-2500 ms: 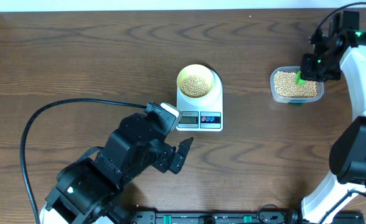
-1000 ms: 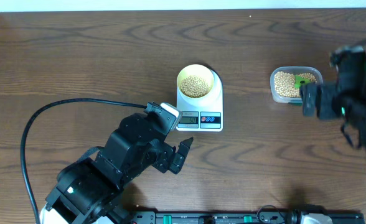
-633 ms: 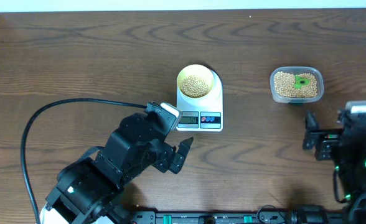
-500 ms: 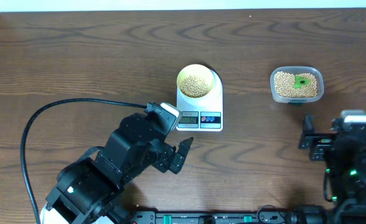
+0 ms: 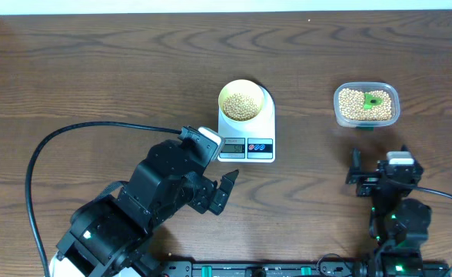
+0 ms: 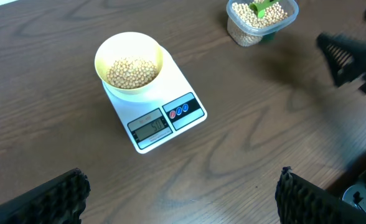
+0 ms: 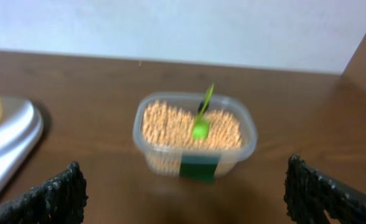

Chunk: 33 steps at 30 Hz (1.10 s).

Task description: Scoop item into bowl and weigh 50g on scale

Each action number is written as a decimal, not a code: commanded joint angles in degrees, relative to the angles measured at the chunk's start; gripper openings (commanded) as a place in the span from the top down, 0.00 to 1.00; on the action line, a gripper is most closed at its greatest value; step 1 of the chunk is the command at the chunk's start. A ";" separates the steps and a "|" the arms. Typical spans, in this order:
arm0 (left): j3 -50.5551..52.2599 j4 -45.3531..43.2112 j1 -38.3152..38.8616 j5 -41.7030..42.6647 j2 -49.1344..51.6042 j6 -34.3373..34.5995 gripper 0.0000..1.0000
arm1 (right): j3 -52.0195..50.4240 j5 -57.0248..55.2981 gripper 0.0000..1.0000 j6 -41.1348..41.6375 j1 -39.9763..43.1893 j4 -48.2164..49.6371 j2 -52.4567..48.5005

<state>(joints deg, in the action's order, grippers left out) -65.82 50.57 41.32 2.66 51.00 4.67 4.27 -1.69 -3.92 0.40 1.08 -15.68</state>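
Observation:
The pale yellow-green bowl (image 5: pixel 240 101) holds a heap of tan beans (image 5: pixel 240 104) and stands on the white scale (image 5: pixel 247 127), whose display (image 6: pixel 150 129) is lit. More beans fill a clear tub (image 5: pixel 367 105), and a green scoop (image 5: pixel 375 100) lies in it. My left gripper (image 5: pixel 220 192) hangs open near the table's front, short of the scale, with nothing in it (image 6: pixel 182 194). My right gripper (image 5: pixel 378 175) is open and empty, pulled back in front of the tub (image 7: pixel 194 134). The view from that wrist is blurred.
A black cable (image 5: pixel 64 142) loops over the table to the left of the left arm. The right arm (image 6: pixel 351 56) shows dark at the right edge of the left wrist view. A pale wall (image 7: pixel 170 25) runs behind the table's far edge.
The right arm has drawn back from over the tub toward the table's near edge and left the green scoop lying in the beans. The left arm has stayed still.

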 commanded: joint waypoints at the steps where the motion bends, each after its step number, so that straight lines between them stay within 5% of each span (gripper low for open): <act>1: -0.42 -0.04 -0.15 -0.13 -0.09 0.09 0.02 | -2.97 1.22 0.01 1.38 -0.02 1.01 0.37; 21: -0.42 -0.02 -0.15 -0.13 -0.09 0.09 0.02 | -3.96 1.22 0.01 1.33 -0.02 -5.33 1.03; 33: -0.42 -0.04 -0.15 -0.13 -0.09 0.09 0.02 | -3.96 1.20 0.01 1.31 -0.09 -4.09 15.06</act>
<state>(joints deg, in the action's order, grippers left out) -65.82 50.57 41.32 2.66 51.00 4.67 0.40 -0.82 -3.33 0.40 -3.90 -2.59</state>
